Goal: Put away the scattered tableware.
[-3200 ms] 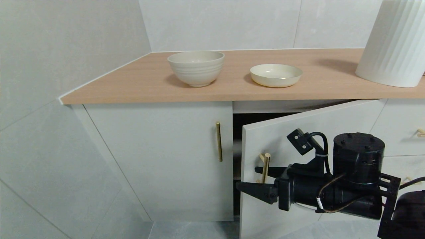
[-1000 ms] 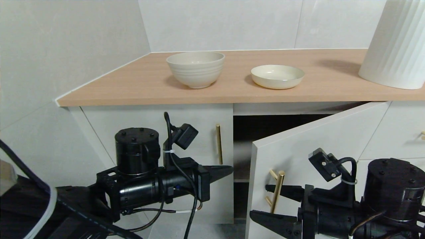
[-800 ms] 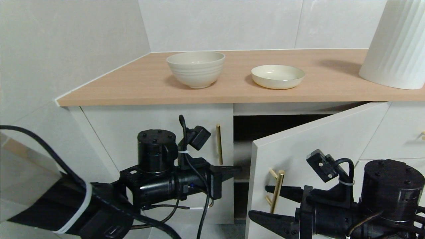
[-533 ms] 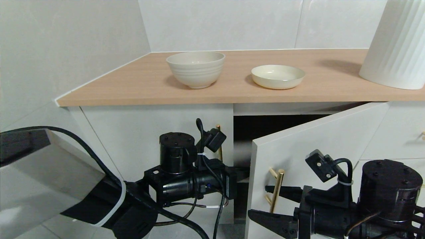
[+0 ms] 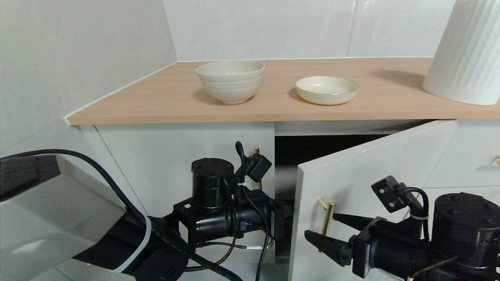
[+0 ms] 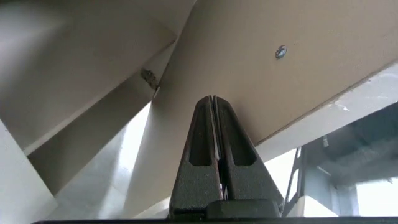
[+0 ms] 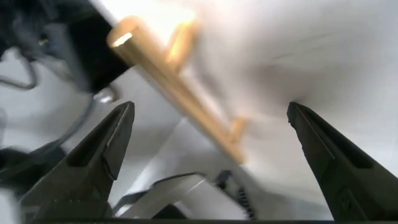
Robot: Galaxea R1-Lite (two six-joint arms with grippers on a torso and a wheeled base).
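Handoff time: our left gripper (image 6: pixel 213 99) slid in behind the door (image 5: pixel 371 164), fingers pressed together, while the right gripper (image 5: pixel 319 223) backed off the handle (image 5: pixel 327 212), fingers spread. Bowl (image 5: pixel 230 80) and dish (image 5: pixel 327 89) sat on the table (image 5: pixel 156 105), so we figured stowing hadn't started.

A wooden countertop (image 5: pixel 175 105) carries a ribbed bowl (image 5: pixel 230 80), a shallow dish (image 5: pixel 327 90) at its three o'clock, and a white fluted container (image 5: pixel 465 54) at the dish's two o'clock.
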